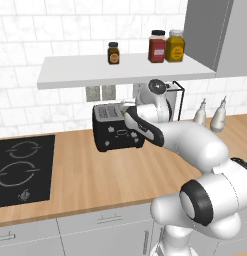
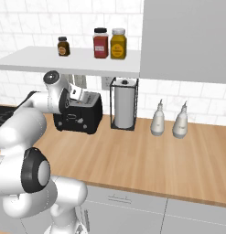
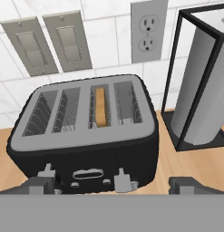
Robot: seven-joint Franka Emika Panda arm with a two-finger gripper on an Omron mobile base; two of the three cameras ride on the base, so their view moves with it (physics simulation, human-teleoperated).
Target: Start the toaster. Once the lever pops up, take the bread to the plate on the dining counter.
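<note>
The black toaster (image 3: pixel 86 149) stands on the wood worktop against the tiled wall, its grey top slots facing the hand camera. The bread (image 3: pixel 100 107) sits down inside the third slot from the left, only its tan edge showing. Two grey levers (image 3: pixel 123 179) stick out of the toaster's front face. My gripper (image 3: pixel 114 186) hovers open just above and in front of the toaster, its fingertips (image 3: pixel 41 185) spread wide to either side of the front. From the base I see the gripper (image 1: pixel 126 108) at the toaster's (image 1: pixel 117 127) upper right corner. The plate and the dining counter are out of view.
A paper towel roll in a black wire holder (image 3: pixel 199 86) stands close to the toaster's right. Two white bottles (image 2: pixel 169 119) are farther right. A shelf (image 1: pixel 125 70) with three jars hangs low over the toaster. A black cooktop (image 1: pixel 20 170) lies to the left.
</note>
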